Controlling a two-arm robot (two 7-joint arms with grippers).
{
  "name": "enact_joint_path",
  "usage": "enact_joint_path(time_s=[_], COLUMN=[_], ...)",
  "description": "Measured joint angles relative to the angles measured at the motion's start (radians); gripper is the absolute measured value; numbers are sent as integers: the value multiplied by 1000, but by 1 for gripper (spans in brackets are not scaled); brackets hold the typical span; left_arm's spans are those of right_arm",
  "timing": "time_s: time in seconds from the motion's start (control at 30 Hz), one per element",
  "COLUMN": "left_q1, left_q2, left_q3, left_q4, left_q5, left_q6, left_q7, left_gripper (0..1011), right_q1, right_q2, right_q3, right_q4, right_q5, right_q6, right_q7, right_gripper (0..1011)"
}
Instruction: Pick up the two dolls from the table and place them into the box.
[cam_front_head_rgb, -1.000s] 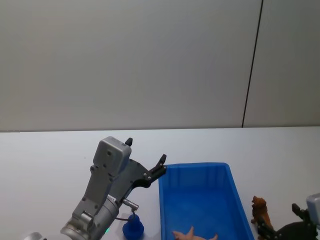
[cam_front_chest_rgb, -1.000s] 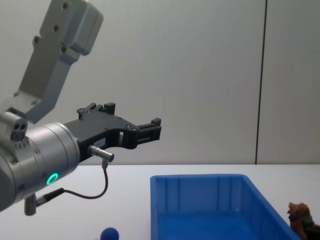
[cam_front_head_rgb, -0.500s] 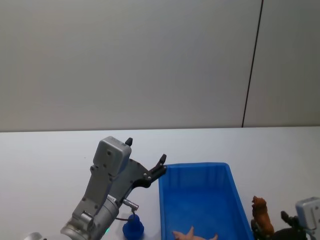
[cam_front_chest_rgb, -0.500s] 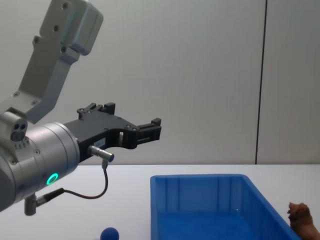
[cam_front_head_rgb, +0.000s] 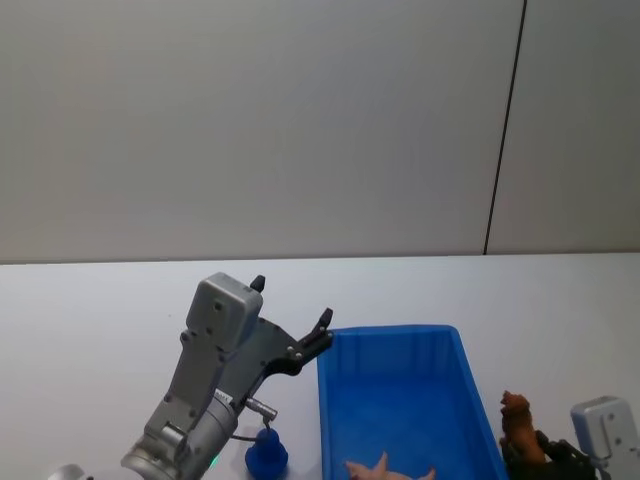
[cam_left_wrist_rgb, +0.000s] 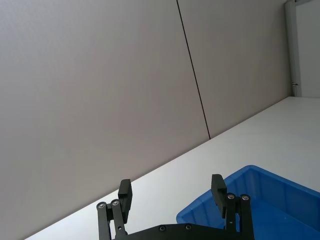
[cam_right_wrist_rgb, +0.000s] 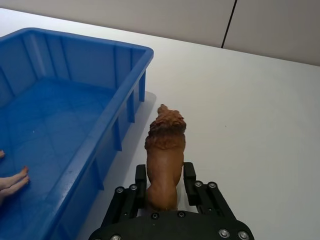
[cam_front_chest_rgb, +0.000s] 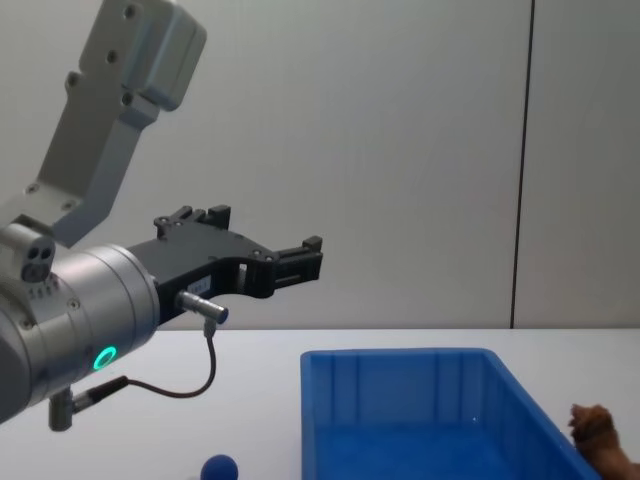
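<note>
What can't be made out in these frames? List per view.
Brown furry four-legged toy: legs and feet hidden behind the right gripper in the right wrist view, so contact with the table is unclear.
Small rounded blue toy: lower part cut by the chest view's bottom edge, below the raised, open left gripper.
Pinkish object in the bright blue ribbed plastic box: cropped by the head view's bottom edge; unidentifiable.

Pretty sure this is a robotics lab or test room. There's a bare, flat white tabletop pushed up against a plain grey panelled wall with one thin dark vertical seam. A chunky grey metal robot arm hangs over it, a green status light glowing on it.
</note>
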Motion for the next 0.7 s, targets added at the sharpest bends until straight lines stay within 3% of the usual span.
enact_joint_path(time_s=[0.13,0.23,0.7], left_q1=[0,0,0], left_q2=[0,0,0], left_q3=[0,0,0], left_q4=[0,0,0], left_q5=[0,0,0], left_q6=[0,0,0], left_q7=[0,0,0], left_gripper=[1001,1001,1001], right_q1=[6,9,16], right_q2=[-5,-8,-10], right_q3=[-2,-2,6], right_q4=[4,2,-98], right_q5=[-3,-5,-7], right_q6=[-4,-7,-18], right_q7=[3,4,-2], right_gripper=[357,325,325])
